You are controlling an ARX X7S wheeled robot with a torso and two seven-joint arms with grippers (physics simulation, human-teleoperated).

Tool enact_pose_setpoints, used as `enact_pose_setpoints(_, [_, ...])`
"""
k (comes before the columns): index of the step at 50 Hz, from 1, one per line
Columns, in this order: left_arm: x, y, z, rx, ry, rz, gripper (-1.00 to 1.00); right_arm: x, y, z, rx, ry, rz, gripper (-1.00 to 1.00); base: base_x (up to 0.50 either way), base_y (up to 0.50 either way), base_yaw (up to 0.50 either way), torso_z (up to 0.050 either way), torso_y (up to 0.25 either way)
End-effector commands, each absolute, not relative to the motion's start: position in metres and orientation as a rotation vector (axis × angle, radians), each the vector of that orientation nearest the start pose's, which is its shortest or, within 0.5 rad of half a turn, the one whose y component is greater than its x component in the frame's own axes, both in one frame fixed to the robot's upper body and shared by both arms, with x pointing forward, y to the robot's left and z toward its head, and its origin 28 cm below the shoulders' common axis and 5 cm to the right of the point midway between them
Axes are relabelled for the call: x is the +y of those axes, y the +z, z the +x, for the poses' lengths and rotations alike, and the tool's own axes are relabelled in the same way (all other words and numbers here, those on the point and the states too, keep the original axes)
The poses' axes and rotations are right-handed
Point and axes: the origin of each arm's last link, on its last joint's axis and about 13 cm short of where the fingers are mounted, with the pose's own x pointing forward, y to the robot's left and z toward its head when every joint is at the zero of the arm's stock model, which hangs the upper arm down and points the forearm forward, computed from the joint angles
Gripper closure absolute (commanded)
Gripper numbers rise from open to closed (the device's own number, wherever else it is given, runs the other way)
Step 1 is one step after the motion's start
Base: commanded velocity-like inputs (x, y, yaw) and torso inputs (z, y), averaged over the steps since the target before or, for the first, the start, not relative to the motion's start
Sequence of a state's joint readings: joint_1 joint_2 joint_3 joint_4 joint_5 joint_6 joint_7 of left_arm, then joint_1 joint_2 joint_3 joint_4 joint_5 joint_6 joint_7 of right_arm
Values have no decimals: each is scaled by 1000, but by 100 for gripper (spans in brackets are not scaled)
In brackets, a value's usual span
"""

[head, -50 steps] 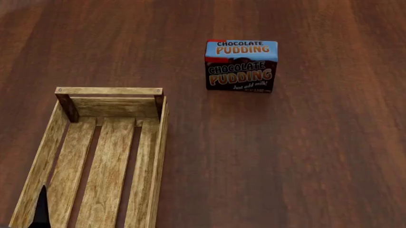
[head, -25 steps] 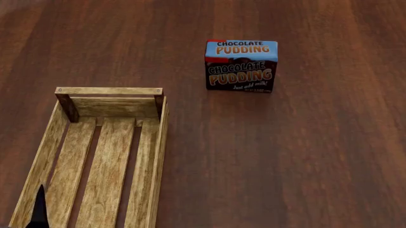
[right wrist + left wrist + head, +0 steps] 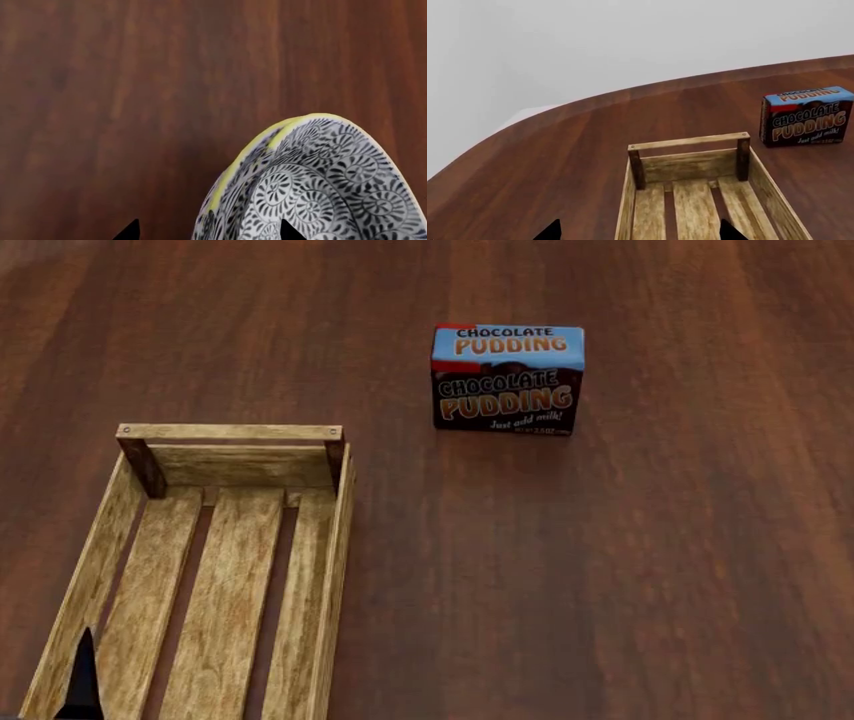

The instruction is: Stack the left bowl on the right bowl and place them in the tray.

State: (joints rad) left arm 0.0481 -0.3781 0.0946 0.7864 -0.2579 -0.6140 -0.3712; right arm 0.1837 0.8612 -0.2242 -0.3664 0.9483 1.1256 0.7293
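My left gripper (image 3: 635,231) is above the near part of the tray (image 3: 694,167). In the left wrist view only two dark fingertips (image 3: 549,231) show at the edge of the picture. They are wide apart, one outside the long plank side and one over the slatted bottom, and nothing is between them. In the head view one dark tip of this gripper (image 3: 80,685) appears over the tray's near left corner.

The tray (image 3: 334,540) is a long, shallow crate of light wood. It lies on the dark wooden table (image 3: 641,570), at my left, and holds nothing. The chocolate pudding box (image 3: 507,378) stands upright further away and to the right, well apart from the tray.

My right gripper (image 3: 208,231) looks down on a bowl (image 3: 320,185) with a black and white swirl pattern and a yellow edge — two rims seem to lie close, one in the other. The two fingertips (image 3: 129,231) show apart at the frame edge, but I cannot tell if they hold the bowl. The bowl is not in the head view.
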Motion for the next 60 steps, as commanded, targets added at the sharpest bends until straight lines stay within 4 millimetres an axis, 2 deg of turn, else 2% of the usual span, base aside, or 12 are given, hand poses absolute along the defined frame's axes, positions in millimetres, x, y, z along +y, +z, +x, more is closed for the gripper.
enact_pose_setpoints(1, [231,121,170,-88,84,146,-100,-213,77,182,824,-251,-451,-100,0,-3,0,0,0])
enact_pose_setpoints(6, [231,120,170,-87,85,146,-100,-214,73,181,838,-251,-454,-100,2,-3,-2,0,0])
enact_pose_setpoints(7, [231,120,170,-87,84,146,-100,-214,72,181,839,-247,-453,100,0,-3,0,0,0])
enact_pose_setpoints(18, [230,124,171,-98,80,146,-100,-210,84,178,808,-242,-462,100,1,-3,-3,0,-3])
enact_pose_setpoints(39, [232,123,168,-100,84,138,-100,-183,152,174,643,-175,-588,100,0,0,0,0,0])
enact_pose_setpoints(60, [234,123,165,-105,92,132,-100,-164,201,183,542,-101,-707,100,0,0,0,0,0])
